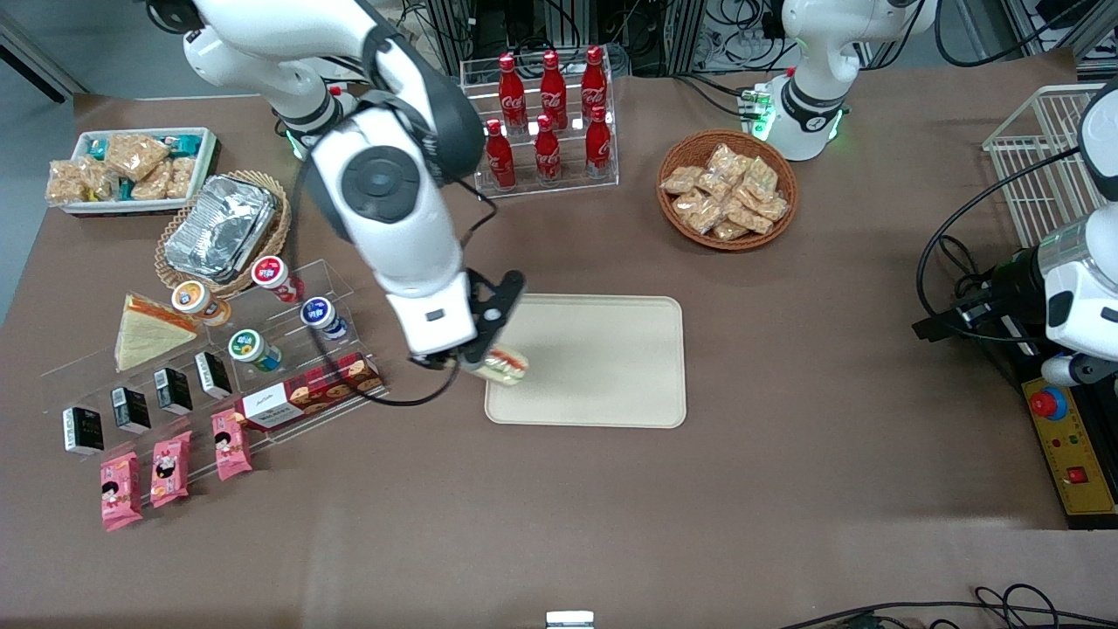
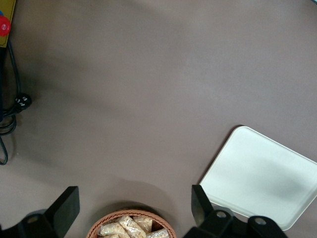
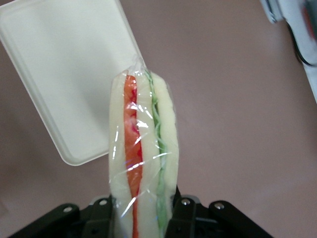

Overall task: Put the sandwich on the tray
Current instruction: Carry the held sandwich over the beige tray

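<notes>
My right gripper (image 1: 479,356) is shut on the sandwich (image 1: 505,364), a clear-wrapped wedge of pale bread. It hangs high above the tray's (image 1: 611,367) edge, at the corner nearest the working arm and the front camera. The wrist view shows the sandwich (image 3: 143,153) held on edge between the jaws, its orange-red and green filling stripes facing the camera, with my gripper (image 3: 142,215) clamping both bread faces. Under its tip lies a rounded corner of the cream tray (image 3: 64,84). From the parked arm's wrist the tray (image 2: 262,176) appears bare.
Toward the working arm's end stand a clear shelf rack (image 1: 218,358) with cups, cookie box and small cartons, a second wedge sandwich (image 1: 144,332), pink packets (image 1: 170,467) and a foil-filled wicker basket (image 1: 223,231). Cola bottles (image 1: 546,118) and a snack basket (image 1: 727,190) sit farther back.
</notes>
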Robot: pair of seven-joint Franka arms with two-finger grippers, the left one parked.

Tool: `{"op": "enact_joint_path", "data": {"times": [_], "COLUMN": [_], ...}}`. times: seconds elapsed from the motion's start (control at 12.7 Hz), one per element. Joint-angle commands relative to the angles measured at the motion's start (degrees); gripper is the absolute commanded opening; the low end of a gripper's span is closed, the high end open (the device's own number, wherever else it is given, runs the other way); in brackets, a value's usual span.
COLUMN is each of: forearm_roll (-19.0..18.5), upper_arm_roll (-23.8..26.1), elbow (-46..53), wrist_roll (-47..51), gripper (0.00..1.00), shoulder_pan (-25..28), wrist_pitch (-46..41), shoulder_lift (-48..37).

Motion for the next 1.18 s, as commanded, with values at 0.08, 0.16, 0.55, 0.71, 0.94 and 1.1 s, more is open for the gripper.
{"op": "enact_joint_path", "data": {"times": [0.08,0.16,0.55,0.71,0.94,1.1], "forearm_roll": [-0.9,-0.9,-1.0,-1.0,-0.9,-0.9], "upper_arm_roll": [0.2,0.2,0.3,0.3,0.3,0.3], "elbow": [0.8,0.7,0.5,0.5,0.4,0.4], "wrist_roll": [-3.5,-3.8,-4.2,-4.0,-3.9,-3.3], "gripper": [0.16,0.16,0.16,0.17,0.17,0.17], "shoulder_pan": [2.6,3.1,5.9,7.3,7.8,7.9], "wrist_pitch": [5.9,7.2,14.3,16.0,16.6,17.3], "shoulder_lift": [4.9,6.4,14.3,16.3,18.6,19.6]}}
